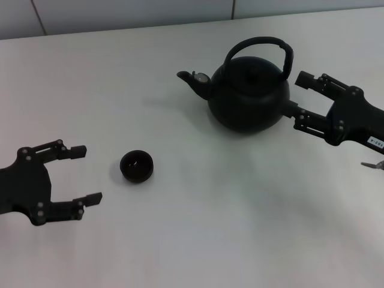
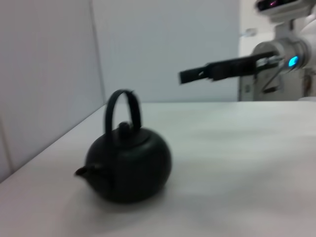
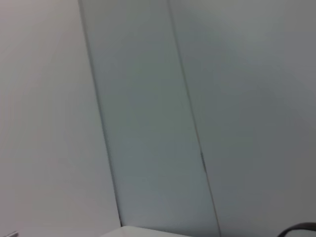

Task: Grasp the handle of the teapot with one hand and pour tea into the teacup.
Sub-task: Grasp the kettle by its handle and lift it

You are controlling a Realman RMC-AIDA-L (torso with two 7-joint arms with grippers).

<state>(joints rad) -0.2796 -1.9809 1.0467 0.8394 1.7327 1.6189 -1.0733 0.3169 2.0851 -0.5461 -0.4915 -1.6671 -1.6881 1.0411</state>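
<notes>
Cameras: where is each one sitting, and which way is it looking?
Head view: sits up high, looks down at the table, teapot and teacup; shows the left gripper and right gripper, both open.
Left wrist view: sits low near the table, looks sideways at the teapot; shows the right gripper up high, farther off.
Right wrist view: points up at the wall; none of the robot shows.
Shared: head and left wrist views both show the teapot and right gripper.
</notes>
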